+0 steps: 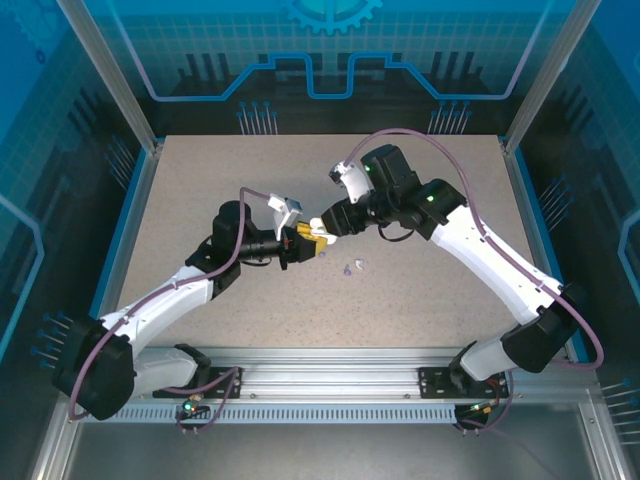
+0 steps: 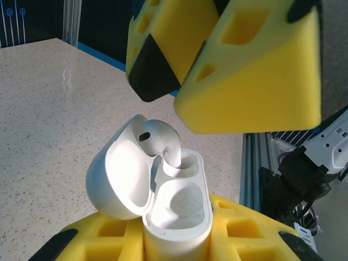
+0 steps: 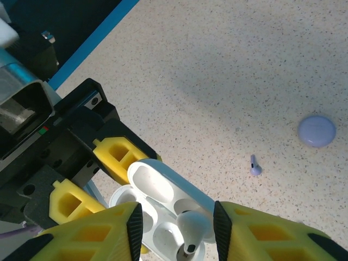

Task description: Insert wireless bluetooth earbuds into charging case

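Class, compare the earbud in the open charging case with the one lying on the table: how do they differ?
The cased earbud stands stem-down in a well of the charging case; the loose earbud lies flat on the table. The cased earbud looks white, the loose earbud lavender. Both are tiny and stemmed.

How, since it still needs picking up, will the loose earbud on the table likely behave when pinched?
The loose earbud looks tiny and smooth, so it may slip when pinched. Lying flat on the table, its rounded head could let it roll when nudged.
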Motion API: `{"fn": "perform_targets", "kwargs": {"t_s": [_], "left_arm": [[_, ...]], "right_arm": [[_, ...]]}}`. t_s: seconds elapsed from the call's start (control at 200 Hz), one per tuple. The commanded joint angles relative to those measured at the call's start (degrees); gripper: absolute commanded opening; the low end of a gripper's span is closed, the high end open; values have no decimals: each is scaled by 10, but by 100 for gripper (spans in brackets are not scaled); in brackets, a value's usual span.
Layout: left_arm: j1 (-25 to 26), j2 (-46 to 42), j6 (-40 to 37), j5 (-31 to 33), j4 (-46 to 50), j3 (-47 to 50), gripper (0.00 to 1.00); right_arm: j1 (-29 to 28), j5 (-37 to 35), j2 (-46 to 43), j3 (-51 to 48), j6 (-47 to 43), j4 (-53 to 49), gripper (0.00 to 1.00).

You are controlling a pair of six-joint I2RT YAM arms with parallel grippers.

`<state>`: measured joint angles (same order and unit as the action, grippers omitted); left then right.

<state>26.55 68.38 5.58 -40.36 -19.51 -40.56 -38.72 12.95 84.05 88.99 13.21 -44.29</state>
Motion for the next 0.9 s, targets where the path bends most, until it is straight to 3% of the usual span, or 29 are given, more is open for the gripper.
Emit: {"fn": "perform_targets", "kwargs": {"t_s": [0.0,0.54,0.896], "left_arm": [[6,-9,-14,-13,-1,-15,6],[6,-17,-12,0,-6,-12,6],[6,-25,-14,4,-5,-8,6]], "right_arm": [[-11,6,9,21,-10,-20,42],[-20,23,16,25,-27,-42,45],[-21,20,6,24,-40,-55,40]]}}
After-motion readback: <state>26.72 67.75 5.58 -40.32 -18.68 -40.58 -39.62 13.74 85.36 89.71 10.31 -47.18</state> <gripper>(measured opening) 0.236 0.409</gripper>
